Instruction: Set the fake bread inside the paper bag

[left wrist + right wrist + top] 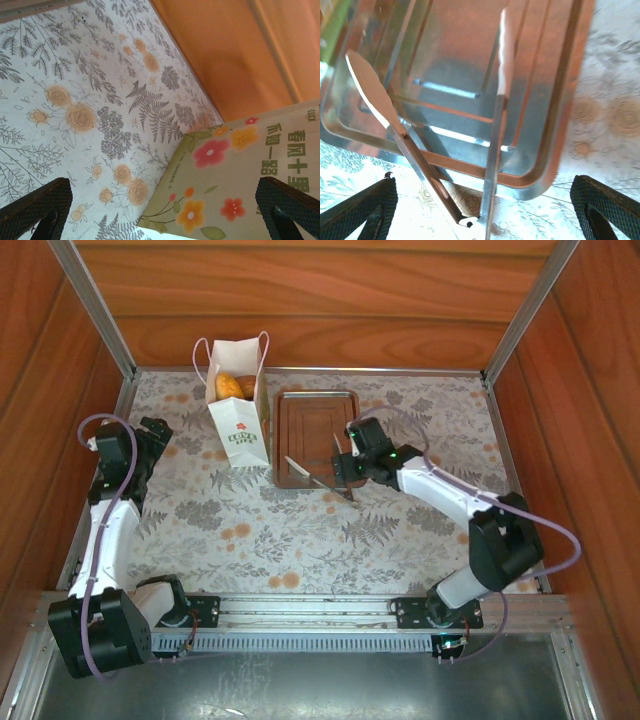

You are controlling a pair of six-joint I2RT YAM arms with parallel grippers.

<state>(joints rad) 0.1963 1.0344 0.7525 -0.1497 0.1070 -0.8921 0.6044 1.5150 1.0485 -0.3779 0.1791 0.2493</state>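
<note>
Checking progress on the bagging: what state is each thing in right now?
paper bag: upright, mouth open
fake bread: inside the bag
tray: no bread on it
tongs: lying spread across the tray's near edge, ungripped
left pincer: open, empty
right pincer: open, above the tongs

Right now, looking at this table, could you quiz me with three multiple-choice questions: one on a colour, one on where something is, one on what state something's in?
1. The paper bag is: A white; B blue; C black.
2. The tongs lie: A inside the bag; B across the tray's near rim; C under the bag.
3. The right pincer is: A open; B shut on the tongs; C shut on the bag.

Answers: 1 A, its walls are white with a small print. 2 B, their arms cross the rim, with the hinge out over the cloth. 3 A, its fingers stand wide apart on either side of the tongs.
</note>
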